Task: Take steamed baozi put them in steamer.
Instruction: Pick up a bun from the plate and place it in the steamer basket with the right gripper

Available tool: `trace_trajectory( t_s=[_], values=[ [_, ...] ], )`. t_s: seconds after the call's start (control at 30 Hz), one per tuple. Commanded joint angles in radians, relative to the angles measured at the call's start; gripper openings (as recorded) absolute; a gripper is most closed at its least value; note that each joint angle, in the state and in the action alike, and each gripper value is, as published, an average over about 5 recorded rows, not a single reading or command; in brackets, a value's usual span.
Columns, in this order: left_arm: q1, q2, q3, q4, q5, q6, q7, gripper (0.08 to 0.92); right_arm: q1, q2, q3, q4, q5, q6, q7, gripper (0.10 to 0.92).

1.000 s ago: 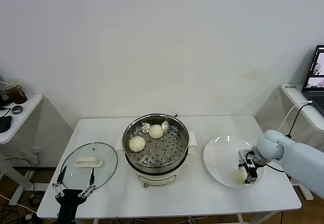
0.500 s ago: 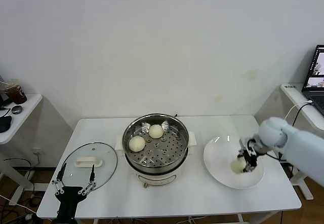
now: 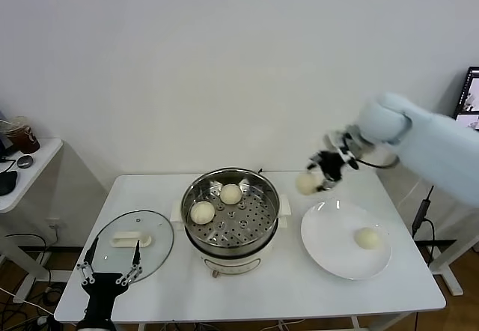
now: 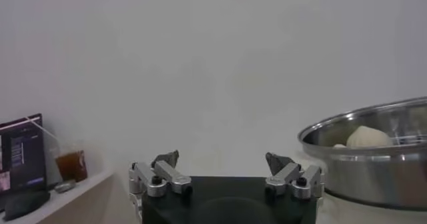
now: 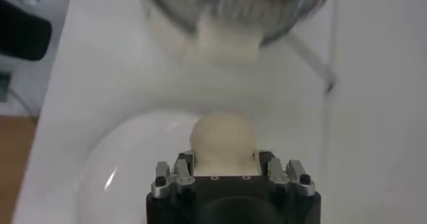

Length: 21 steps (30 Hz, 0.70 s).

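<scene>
The steel steamer stands mid-table with two cream baozi on its perforated tray. My right gripper is shut on a third baozi, held in the air between the steamer and the white plate. In the right wrist view that baozi sits between the fingers, with the steamer ahead. A fourth baozi lies on the plate. My left gripper is open and empty, parked at the table's front left; the left wrist view shows it beside the steamer.
A round glass lid with a white handle lies flat at the table's left, just behind my left gripper. A side table with a drink cup stands at far left. A laptop is at far right.
My right gripper lifted a baozi off the plate and carried it up and left toward the steamer. One baozi now lies uncovered on the plate. The left arm has barely moved.
</scene>
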State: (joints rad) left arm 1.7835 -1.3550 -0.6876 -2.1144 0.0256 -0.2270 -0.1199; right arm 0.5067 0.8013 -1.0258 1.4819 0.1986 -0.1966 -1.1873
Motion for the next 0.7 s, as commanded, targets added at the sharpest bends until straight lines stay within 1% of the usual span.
trace_trajectory(
  t_s=[0.03,0.17,0.33,0.53,0.7],
  values=[
    [0.001,-0.004,-0.002,-0.001,0.0,0.0,0.0,0.823,0.148,0.356,-0.226,-0.038,0.063,0.265,0.063,0.571],
    [0.003,-0.015,0.0,-0.019,0.003,0.007,0.002,0.823,0.083,0.453,-0.253,-0.096,-0.072,0.424,0.061,0.576],
    [0.001,-0.019,0.001,-0.033,0.008,0.014,0.003,0.823,0.026,0.501,-0.28,-0.131,-0.2,0.565,0.071,0.582],
    [0.011,-0.012,-0.017,-0.03,0.0,0.011,0.001,0.823,-0.013,0.506,-0.289,-0.136,-0.293,0.647,0.089,0.585],
    [0.013,-0.012,-0.02,-0.03,-0.002,0.01,0.001,0.823,-0.025,0.502,-0.289,-0.132,-0.3,0.681,0.1,0.585]
  ],
)
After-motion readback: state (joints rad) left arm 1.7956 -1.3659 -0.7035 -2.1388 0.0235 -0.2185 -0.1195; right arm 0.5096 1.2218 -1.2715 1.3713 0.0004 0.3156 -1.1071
